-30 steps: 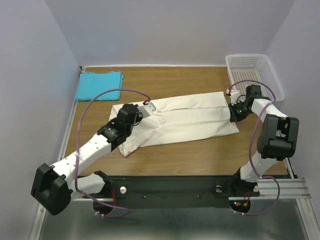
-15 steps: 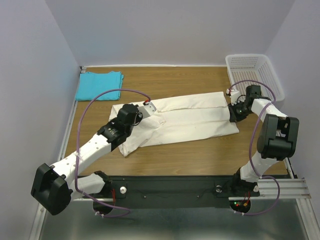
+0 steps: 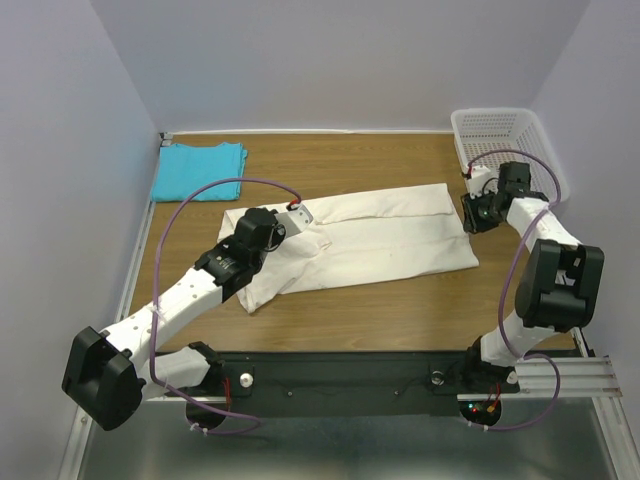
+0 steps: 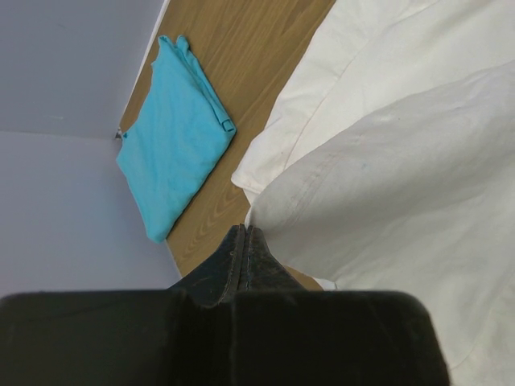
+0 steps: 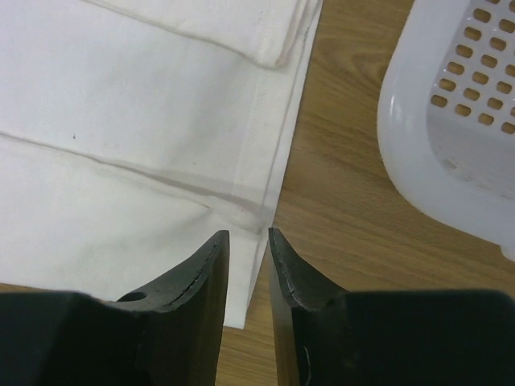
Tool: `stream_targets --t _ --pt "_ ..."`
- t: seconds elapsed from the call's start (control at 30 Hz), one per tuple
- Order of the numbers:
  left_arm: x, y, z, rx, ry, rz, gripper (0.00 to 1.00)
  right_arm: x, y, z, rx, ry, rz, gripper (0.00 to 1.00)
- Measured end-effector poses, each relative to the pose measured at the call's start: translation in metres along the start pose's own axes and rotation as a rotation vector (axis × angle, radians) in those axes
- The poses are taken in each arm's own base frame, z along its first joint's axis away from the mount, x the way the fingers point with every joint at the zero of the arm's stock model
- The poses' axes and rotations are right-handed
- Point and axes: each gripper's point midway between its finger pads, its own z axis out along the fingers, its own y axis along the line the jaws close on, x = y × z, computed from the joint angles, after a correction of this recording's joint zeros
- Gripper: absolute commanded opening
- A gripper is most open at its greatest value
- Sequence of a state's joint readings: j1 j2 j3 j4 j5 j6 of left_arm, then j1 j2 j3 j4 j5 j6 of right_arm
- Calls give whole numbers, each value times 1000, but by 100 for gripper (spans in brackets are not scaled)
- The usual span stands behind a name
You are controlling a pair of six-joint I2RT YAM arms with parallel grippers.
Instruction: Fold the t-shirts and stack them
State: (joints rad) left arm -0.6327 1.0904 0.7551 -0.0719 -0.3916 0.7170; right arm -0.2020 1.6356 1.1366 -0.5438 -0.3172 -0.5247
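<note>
L gripper (image 4: 244,232) pressed shut at fold of cream t-shirt (image 3: 380,240), maybe pinching it; R gripper (image 5: 246,235) parted, empty, over hem beside basket (image 5: 451,121); turquoise t-shirt (image 3: 198,170) folded far-left.

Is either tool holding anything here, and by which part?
The left tool looks pinched shut on the cream-white shirt at its left-end edge. The right tool is open over the hem, holding nothing.

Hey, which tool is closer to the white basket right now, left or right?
Right. The right tool hangs over the cream shirt's right edge, just beside the basket. The left tool is at the shirt's opposite end, far from it.
</note>
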Motion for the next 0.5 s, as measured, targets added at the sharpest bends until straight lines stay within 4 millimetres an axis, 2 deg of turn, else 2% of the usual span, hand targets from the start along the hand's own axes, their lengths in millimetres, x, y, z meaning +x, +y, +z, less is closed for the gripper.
stream_targets --t 0.13,0.33,0.5 --pt "0 0 0 2 -2 0 0 -7 -2 -8 20 -25 -4 32" --pt "0 -1 0 3 -2 -1 0 -23 10 -22 -24 -102 -47 19" --pt "-1 -1 0 4 -3 -2 0 -14 25 -15 -107 -99 -50 18"
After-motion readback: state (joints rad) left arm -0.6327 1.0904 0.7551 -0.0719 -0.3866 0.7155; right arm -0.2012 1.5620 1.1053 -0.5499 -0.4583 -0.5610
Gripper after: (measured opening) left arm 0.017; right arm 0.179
